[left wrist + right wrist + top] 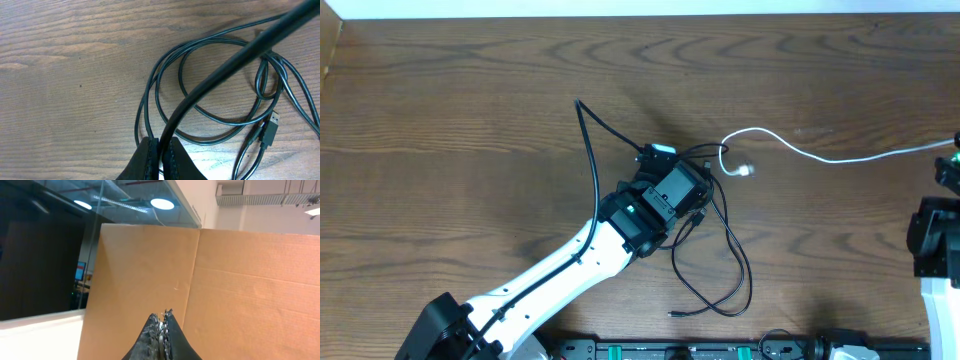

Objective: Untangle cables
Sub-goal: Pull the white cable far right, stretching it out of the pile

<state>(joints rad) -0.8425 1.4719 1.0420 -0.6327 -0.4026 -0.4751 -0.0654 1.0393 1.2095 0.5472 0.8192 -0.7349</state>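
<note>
Cables [748,275] tangle mid-frame; my left claw [160,143], closed on one black strand [225,65], should draw slowly toward upper left, easing loops apart; right claw [163,317] closed.

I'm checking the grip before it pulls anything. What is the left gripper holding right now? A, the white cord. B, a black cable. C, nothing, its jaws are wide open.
B: in the left wrist view the left gripper is clamped on a black cable that runs up and away from it, while the white cord lies apart, off to the right in the overhead view.
</note>
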